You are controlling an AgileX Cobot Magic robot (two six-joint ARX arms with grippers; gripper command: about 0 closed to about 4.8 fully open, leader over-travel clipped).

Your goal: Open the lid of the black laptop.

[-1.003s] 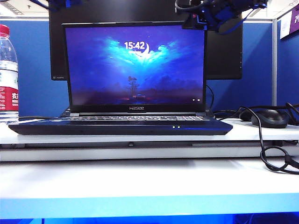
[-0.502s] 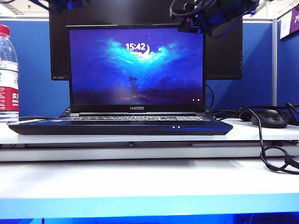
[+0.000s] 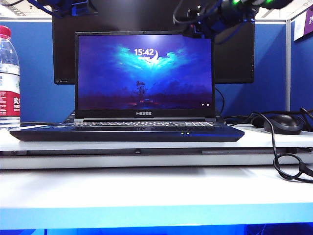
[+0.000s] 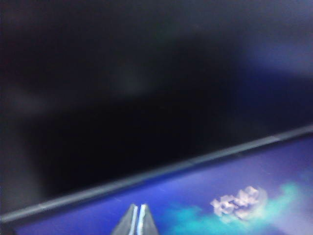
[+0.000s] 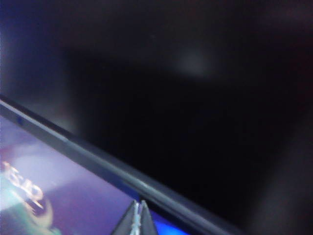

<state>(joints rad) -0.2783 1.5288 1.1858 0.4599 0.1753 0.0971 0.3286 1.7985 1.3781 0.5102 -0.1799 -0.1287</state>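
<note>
Jaws of both grippers are pressed together, each wrist view showing two tips meeting with nothing between them: the left gripper (image 4: 137,220) over the lit screen just below the lid's top edge, the right gripper (image 5: 138,219) likewise near that edge on the other side. Nearest the exterior camera, the white surface (image 3: 156,188) carries the black laptop (image 3: 127,133), its wedge front facing forward with two small green lights. Its lid (image 3: 144,73) stands about upright, screen glowing, so the opening looks largely done. Such a panel is probably thin, light and stiff, yet the screen face is fragile and smooth; pushing is safest on the top bezel, near the corners, never on the glass. Behind it stands a larger black monitor (image 3: 234,58).
</note>
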